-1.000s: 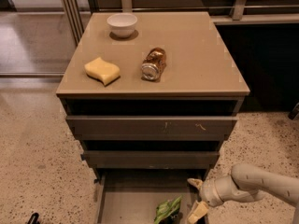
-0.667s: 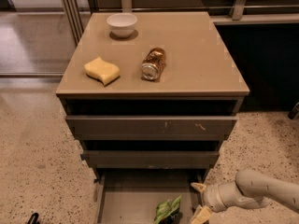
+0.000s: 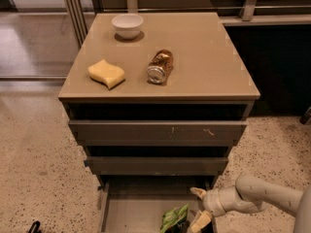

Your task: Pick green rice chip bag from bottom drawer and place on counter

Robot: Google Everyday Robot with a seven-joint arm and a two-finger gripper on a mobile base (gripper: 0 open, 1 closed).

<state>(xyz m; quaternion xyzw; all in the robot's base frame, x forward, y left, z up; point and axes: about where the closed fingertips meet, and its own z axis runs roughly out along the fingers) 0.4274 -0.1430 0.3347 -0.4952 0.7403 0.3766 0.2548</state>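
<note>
Green chip bag (image 3: pixel 175 218) lies in pulled-out bottom drawer (image 3: pixel 133 213), reachable from above. Gripper (image 3: pixel 199 208) low, just right of bag, jaws wide apart, holding nothing; probably lining up grasp. Counter (image 3: pixel 209 57) above, not yet used.

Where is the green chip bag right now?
The green rice chip bag sits in the bottom drawer, low in the camera view, just left of the open gripper.

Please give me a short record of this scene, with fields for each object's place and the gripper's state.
counter: glossy tan cabinet top; carries small white bowl, yellow sponge, shiny brown can lying on its side
bottom drawer: shallow grey tray, pulled open
green rice chip bag: crumpled green foil, in the bottom drawer
gripper: open, in the drawer, at the bag's right side
</note>
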